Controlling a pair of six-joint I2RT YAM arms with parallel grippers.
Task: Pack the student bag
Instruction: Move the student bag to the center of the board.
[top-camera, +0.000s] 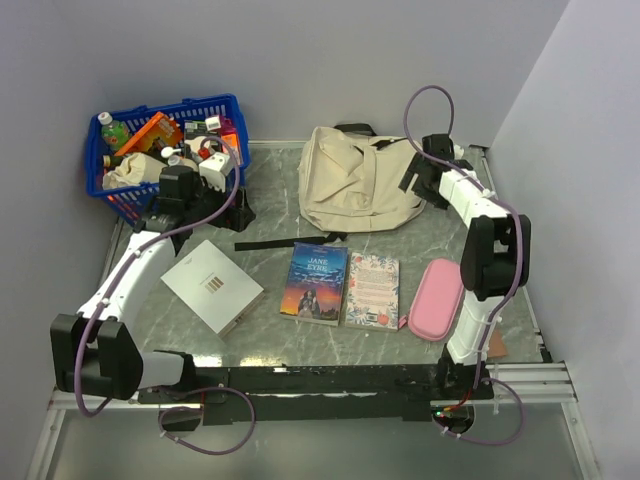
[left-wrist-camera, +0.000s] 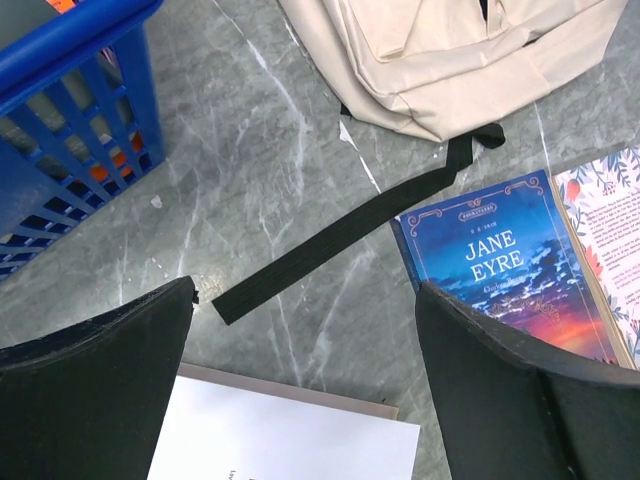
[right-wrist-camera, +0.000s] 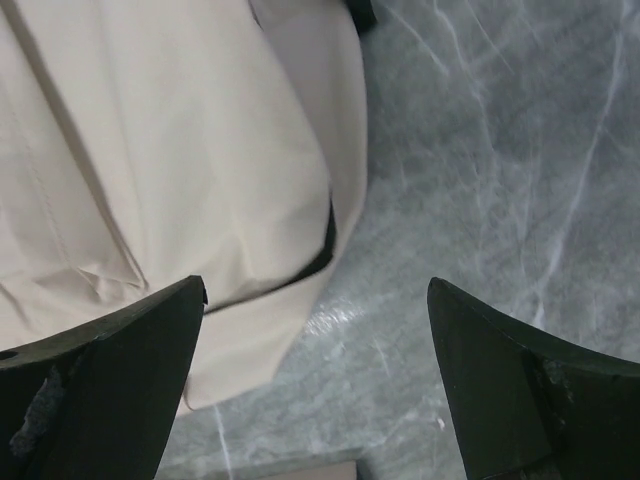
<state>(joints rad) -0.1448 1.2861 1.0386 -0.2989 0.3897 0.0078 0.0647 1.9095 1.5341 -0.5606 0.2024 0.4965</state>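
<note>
Gaping wide, both jaws empty near student bag (top-camera: 352, 185).

You're working at a robot test bench in a lab, not a home. The left arm (top-camera: 130, 275) and right arm (top-camera: 480, 300) are bolted to metal rails (top-camera: 530, 375) behind the jaws. Purple cables (top-camera: 432, 88) loop off them. Bare pale walls (top-camera: 350, 60) box in the grey marbled table (top-camera: 270, 200) under the jaws.

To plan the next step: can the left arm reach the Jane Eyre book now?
Probably yes. The left end effector is open close to the Jane Eyre book; nothing lies on the book, and only a flat black strap lies between.
</note>
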